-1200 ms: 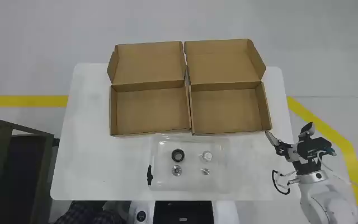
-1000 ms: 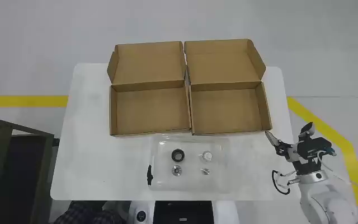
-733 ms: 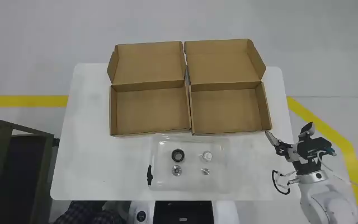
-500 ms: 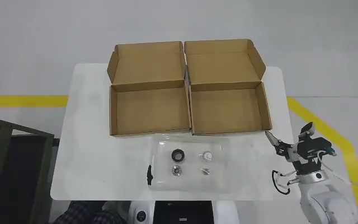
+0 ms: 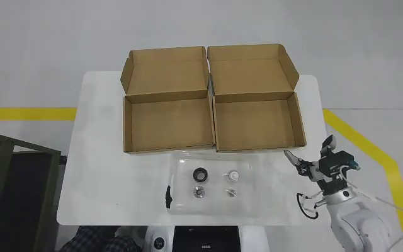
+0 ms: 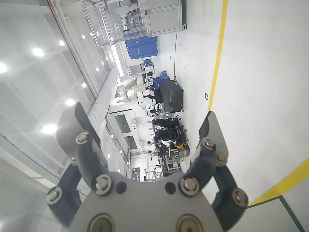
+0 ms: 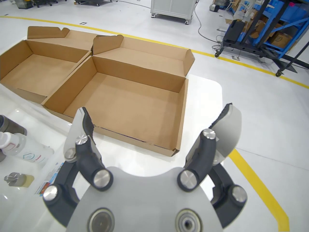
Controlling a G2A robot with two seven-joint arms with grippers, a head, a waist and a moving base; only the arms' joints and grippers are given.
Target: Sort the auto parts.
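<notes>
Right gripper [image 5: 308, 153] wide open at the table's [image 5: 101, 157] right edge.
We see the auto parts [image 5: 201, 173] on a clear sheet [image 5: 249, 205] before two cardboard boxes [image 5: 169, 126]; our left gripper [image 6: 144, 112] gapes too.

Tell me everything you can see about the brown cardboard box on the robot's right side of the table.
The shallow rectangular brown cardboard box is open and empty, its plain floor bare. Its lid, with small side tabs, is folded back behind the rear wall, away from the robot. It sits flat on the white table, its left wall against a matching cardboard box.
</notes>
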